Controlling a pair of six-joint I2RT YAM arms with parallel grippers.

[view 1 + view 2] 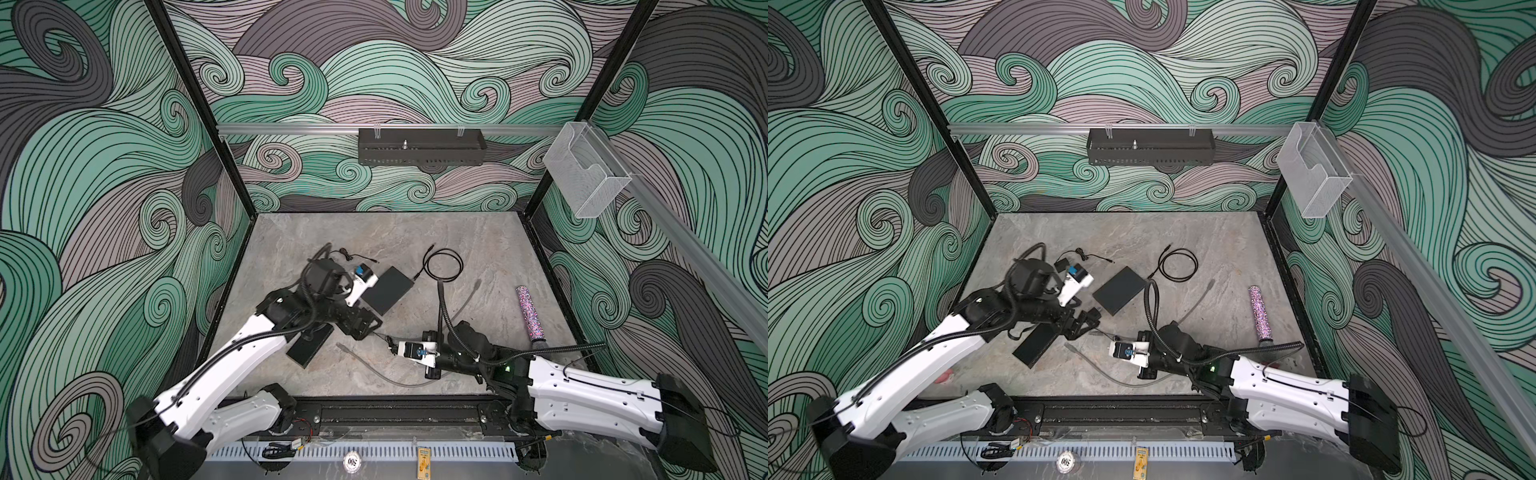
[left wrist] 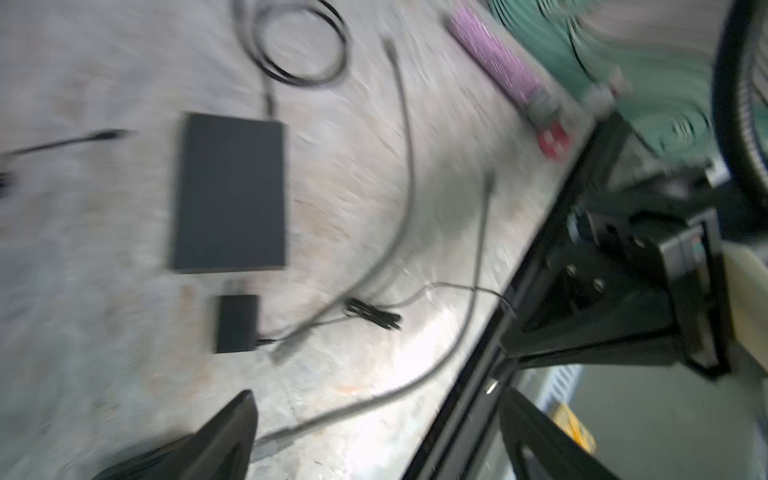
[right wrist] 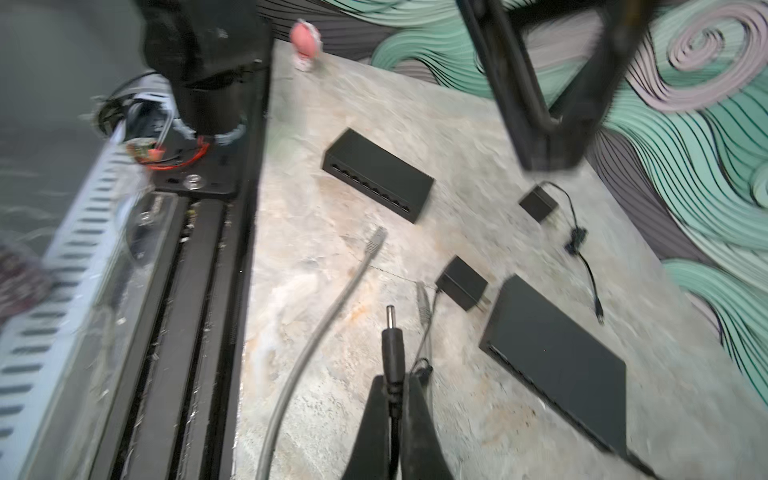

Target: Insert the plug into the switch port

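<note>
The left gripper was seen with its fingers spread wide and nothing between them. That wrist view was blurred, and only an edge of the switch was shown in it.

In both top views the switch was found low on the left of the table. It was partly covered by the left arm and lay apart from the wider flat box. Only in the right wrist view was its long face with a row of ports laid bare. The small socket meant for the plug could not be made out in any view.

Further right, the plug was held clamped between the fingers of the right gripper, with its metal tip pointed out ahead of them. In the top views only a thin lead was visible at that gripper's tip, so the grip itself was confirmed by the wrist view alone. The lead was traced back to a small adapter beside the flat box.

The pick-up was judged done and the carry to the switch judged to be in hand. The next move was judged to call for the plug to be brought across and lined up with the socket, once that was found. The free left gripper might be used to steady the switch.

At the far right a glittered tube was left lying well apart.
</note>
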